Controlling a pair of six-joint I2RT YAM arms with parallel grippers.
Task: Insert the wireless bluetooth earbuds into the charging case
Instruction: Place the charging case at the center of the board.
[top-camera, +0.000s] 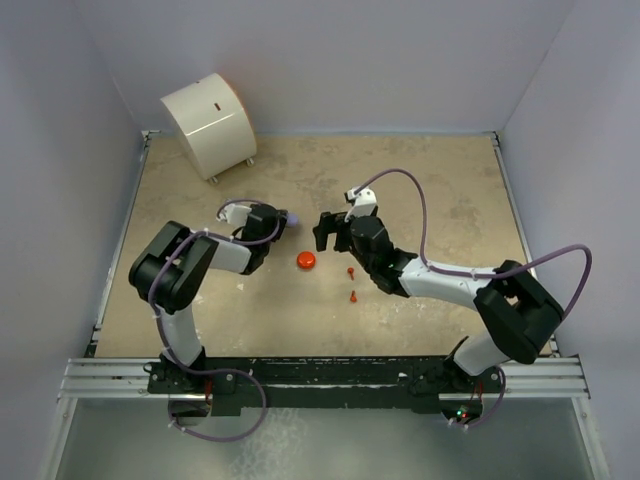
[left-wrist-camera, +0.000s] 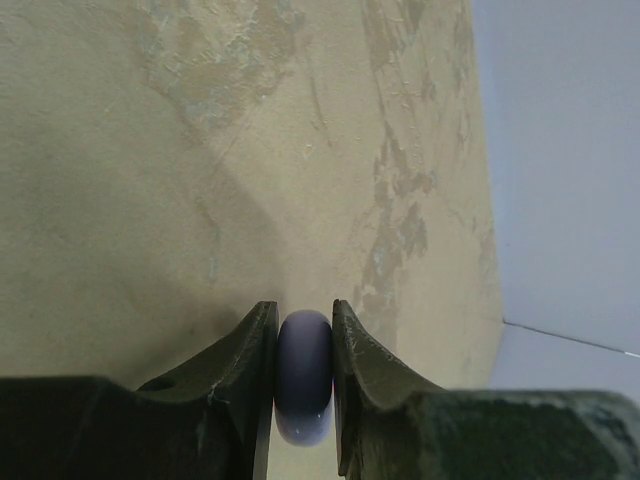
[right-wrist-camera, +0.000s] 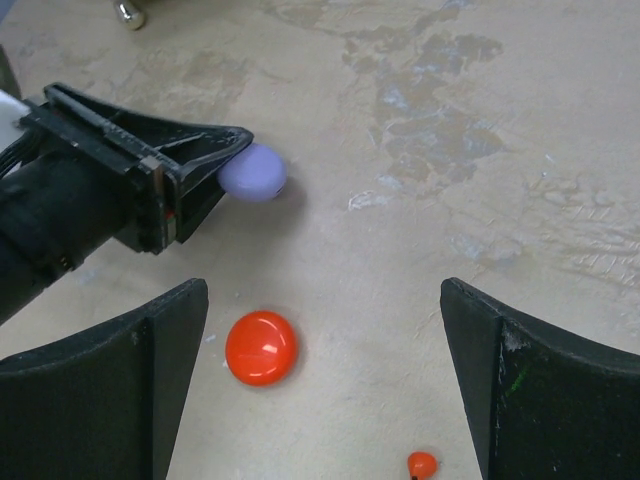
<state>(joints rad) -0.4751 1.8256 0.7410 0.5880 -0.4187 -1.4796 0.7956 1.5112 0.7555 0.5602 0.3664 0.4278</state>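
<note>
My left gripper (top-camera: 281, 220) is shut on a round lilac charging case (left-wrist-camera: 304, 372), closed and held on edge between the fingers; the case also shows in the top view (top-camera: 292, 217) and in the right wrist view (right-wrist-camera: 253, 172). My right gripper (top-camera: 322, 232) is open and empty, hovering above the table beside a round red-orange case (top-camera: 306, 260), which lies closed near its left finger (right-wrist-camera: 261, 347). Two red-orange earbuds (top-camera: 351, 270) (top-camera: 354, 295) lie loose under the right arm; one shows in the right wrist view (right-wrist-camera: 421, 464). The lilac earbuds are out of view.
A large white cylindrical device (top-camera: 208, 122) on small feet stands at the back left. White walls close the table on three sides. The right arm's cable (top-camera: 425, 215) loops over the middle right.
</note>
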